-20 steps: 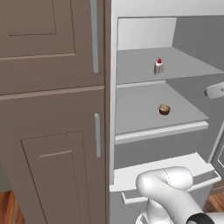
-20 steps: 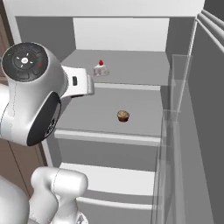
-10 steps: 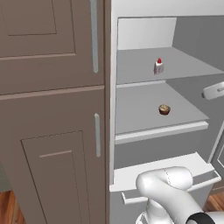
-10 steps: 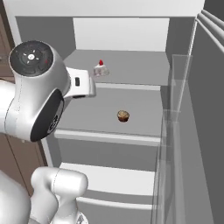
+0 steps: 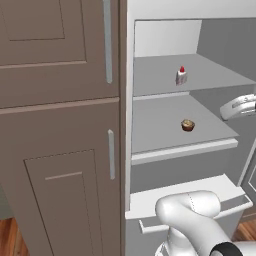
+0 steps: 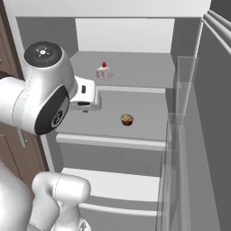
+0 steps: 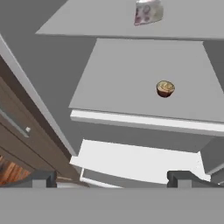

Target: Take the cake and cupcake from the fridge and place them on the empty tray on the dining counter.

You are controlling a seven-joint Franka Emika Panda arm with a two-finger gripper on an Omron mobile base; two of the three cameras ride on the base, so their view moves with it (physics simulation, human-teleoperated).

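Note:
The fridge (image 5: 160, 127) stands open in front of me. The cake (image 5: 181, 76) (image 6: 103, 71) (image 7: 148, 12), a white wedge with a red cherry, sits on the upper shelf. One shelf down rests the small brown cupcake (image 5: 187, 125) (image 6: 127, 119) (image 7: 165, 88). My gripper (image 7: 111, 178) is open and holds nothing. It hangs outside the fridge, in front of and above the cupcake's shelf, apart from both items. The hand (image 5: 240, 106) shows at the right edge of the left base view. The tray and the dining counter are out of view.
Brown wood cabinets (image 5: 60, 150) with bar handles stand close on the fridge's left. The open fridge door (image 6: 212, 117) with its clear bins lines the right side. A pale drawer front (image 5: 190, 197) juts out below the cupcake's shelf.
The arm's big upper joint has risen and shifted slightly right in the right base view. The cake and cupcake have not moved, and the gripper has stayed open.

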